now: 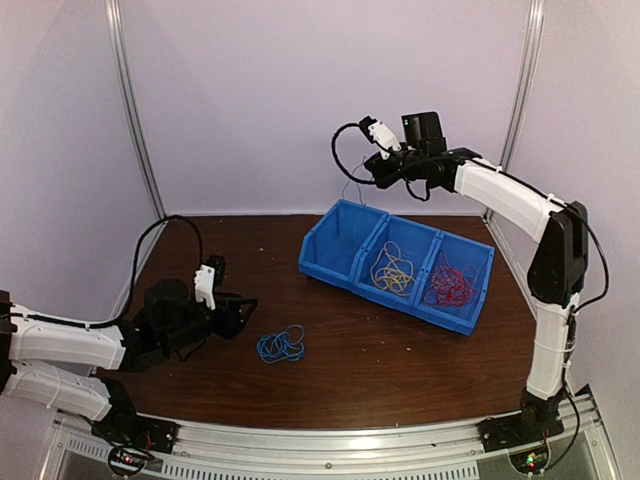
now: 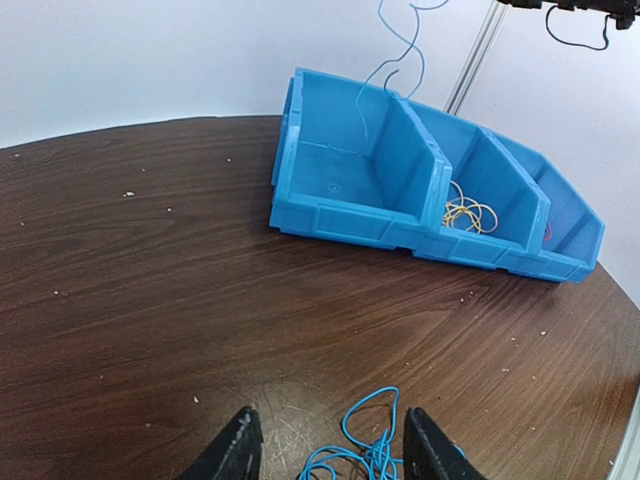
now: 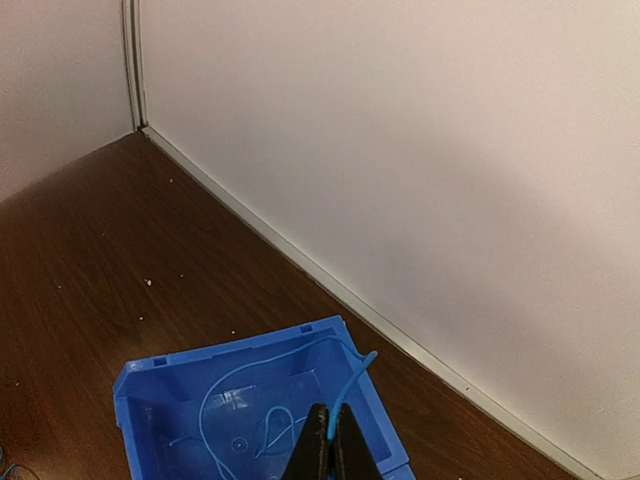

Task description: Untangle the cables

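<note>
Tabletop of dark brown wood (image 1: 400, 370), backed by pale walls, viewed from above and from both wrists. Toward the rear right, set at a slant: blue plastic bin with three compartments (image 1: 400, 300). Left compartment entered by one thin blue cable (image 3: 345, 390), dangling from above and curving down inside it. On that compartment's floor: small round moulded mark (image 3: 238, 443), too small to read. Middle compartment holding yellow cable loops (image 1: 392, 270); right compartment holding red cable loops (image 1: 450, 285). High above the bin's left end: right gripper (image 3: 330, 445), black fingers pinched together on the upper part of the thin blue cable, with a short end poking up past the fingertips. Low over the table at the near left: left gripper (image 2: 330, 425), fingers spread apart, grasping nothing, pointed toward the bin. Just in front of it, lying flat on the wood: small bunch of blue cable loops (image 1: 281, 344), well apart from the bin, nearest loops showing between the spread fingers in the left wrist view; contact with those fingers impossible to judge. Scattered over the wood: pale specks (image 2: 128, 194). Along the near edge: silver metal rail (image 1: 330, 438) carrying both arm bases.
</note>
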Motion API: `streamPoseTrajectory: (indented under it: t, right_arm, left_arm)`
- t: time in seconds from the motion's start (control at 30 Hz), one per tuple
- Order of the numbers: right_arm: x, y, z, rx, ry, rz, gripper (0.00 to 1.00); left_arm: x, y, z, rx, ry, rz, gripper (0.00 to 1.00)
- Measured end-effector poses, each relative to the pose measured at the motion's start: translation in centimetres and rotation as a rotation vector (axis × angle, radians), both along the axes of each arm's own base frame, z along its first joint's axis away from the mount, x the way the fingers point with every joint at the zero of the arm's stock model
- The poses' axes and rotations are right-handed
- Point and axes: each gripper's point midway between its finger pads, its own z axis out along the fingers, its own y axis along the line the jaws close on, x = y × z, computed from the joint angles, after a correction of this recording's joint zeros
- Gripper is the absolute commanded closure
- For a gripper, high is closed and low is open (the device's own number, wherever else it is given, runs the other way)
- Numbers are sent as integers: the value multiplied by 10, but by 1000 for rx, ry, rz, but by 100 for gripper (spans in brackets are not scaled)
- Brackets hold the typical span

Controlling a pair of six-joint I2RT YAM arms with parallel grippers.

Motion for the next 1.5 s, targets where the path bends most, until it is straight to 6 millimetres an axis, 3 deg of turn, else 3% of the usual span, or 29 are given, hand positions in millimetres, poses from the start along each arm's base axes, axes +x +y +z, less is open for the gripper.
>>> streamPoseTrajectory:
  t: [0.2,0.33,0.47,0.57,0.67,0.9,1.03,1.33,1.5]
  right_arm:
    - [7,7,-46,-33,90,13,63]
    - [5,9,-77,-59,168,24,61]
    - [-6,15,-75,-42,188,77,61]
    - [-33,25,-77,-30,219,178,60]
    - [-75,43,-89,-43,265,322,60]
    - [-191,104,-162,-177,407,664,61]
    - [-228,130,-195,-244,463,776,60]
    - [-225,148,-264,-313,597,784,56]
    - [-223,154,-276,-313,626,773,56]
  left_arm:
    - [-2,3,3,-4,-3,4,51]
    - [-2,6,11,-24,-20,17,50]
    - [-2,8,11,-31,-15,27,49]
    - [-3,9,4,-19,10,30,48]
    - [-4,8,-10,3,50,30,46]
    - [-10,7,-43,61,158,12,46]
    - [-15,9,-52,61,192,12,46]
    - [-29,25,-64,47,232,34,45]
    - [-30,28,-61,33,230,44,45]
